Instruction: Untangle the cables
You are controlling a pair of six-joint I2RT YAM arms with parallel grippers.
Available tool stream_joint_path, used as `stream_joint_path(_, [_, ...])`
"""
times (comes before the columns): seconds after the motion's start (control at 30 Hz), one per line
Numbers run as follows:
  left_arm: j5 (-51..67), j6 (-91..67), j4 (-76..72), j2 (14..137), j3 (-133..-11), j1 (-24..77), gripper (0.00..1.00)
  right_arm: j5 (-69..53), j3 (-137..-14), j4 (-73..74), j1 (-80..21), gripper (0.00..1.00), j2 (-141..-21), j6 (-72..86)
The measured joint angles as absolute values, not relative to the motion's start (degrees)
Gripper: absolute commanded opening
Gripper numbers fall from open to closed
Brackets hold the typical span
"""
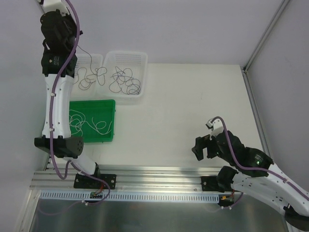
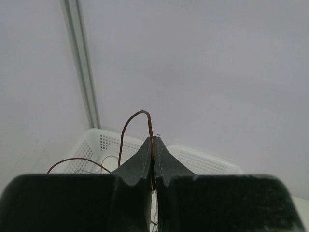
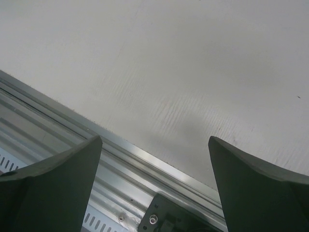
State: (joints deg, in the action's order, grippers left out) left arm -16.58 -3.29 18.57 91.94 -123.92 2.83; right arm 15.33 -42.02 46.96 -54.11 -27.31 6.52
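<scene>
My left gripper (image 2: 154,145) is shut on a thin brown cable (image 2: 126,126) that arches up from the fingertips and trails down toward the left white basket (image 2: 104,142). In the top view the left gripper (image 1: 65,50) is raised at the far left over that basket (image 1: 99,58), where brownish cables (image 1: 89,76) lie in loops. A tangle of dark cables (image 1: 125,79) lies in the middle white basket (image 1: 126,55). White cables (image 1: 89,124) lie in the green tray (image 1: 91,104). My right gripper (image 1: 203,147) is open and empty, low over the table near its front edge.
The second basket shows to the right in the left wrist view (image 2: 212,162). An aluminium rail (image 1: 154,176) runs along the table's near edge and shows under the right gripper (image 3: 154,159) in its wrist view (image 3: 120,159). Walls close the left, back and right sides.
</scene>
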Motion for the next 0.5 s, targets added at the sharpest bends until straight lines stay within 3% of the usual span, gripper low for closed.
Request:
stream_joint_path(0.37, [-17.1,-6.2,15.6,102.9,-124.2,-5.4,0.00,13.3,-39.5,46.4,-54.1,0.97,-28.1,5.9])
stream_joint_path(0.5, [-17.0,-6.6,12.3,104.8,-123.5,-6.9,0.09,14.1,-39.5,46.1,-54.1,0.97,-28.3,5.9])
